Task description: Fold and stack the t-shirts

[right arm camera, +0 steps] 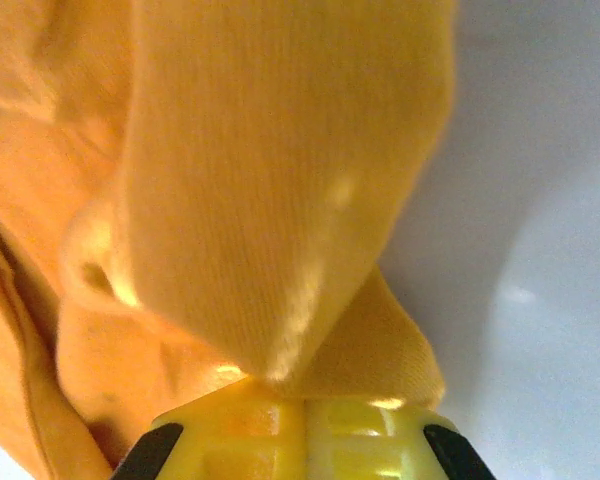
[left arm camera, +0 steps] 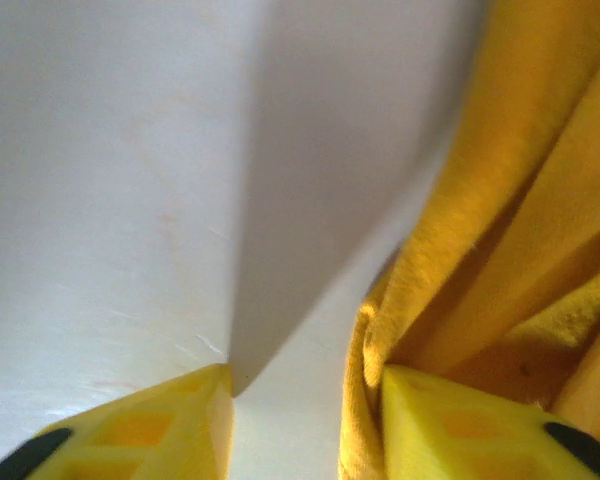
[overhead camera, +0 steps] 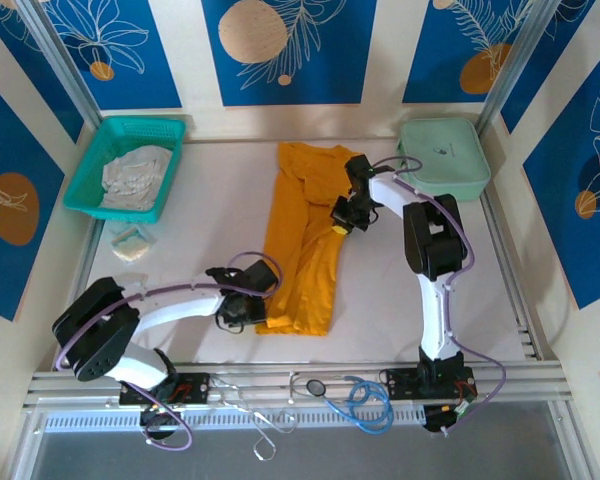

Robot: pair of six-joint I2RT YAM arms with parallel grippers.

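Note:
The mustard-orange t-shirt [overhead camera: 300, 250] lies folded into a long strip down the middle of the white table [overhead camera: 205, 215]. My left gripper [overhead camera: 252, 308] sits low at the strip's near left corner. In the left wrist view it [left arm camera: 305, 385] is open over bare table, and the shirt's edge [left arm camera: 380, 330] rests against the inner side of its right finger. My right gripper [overhead camera: 340, 222] is at the shirt's right edge, further back. Close up, it [right arm camera: 305, 388] is shut on a fold of the orange cloth [right arm camera: 270, 200]. A pale whitish-grey t-shirt [overhead camera: 135, 178] lies crumpled in the basket.
The teal mesh basket [overhead camera: 83, 178] stands at the back left and a mint-green hard case [overhead camera: 442, 155] at the back right. A small pale object [overhead camera: 132, 243] lies just in front of the basket. Metal rails edge the table.

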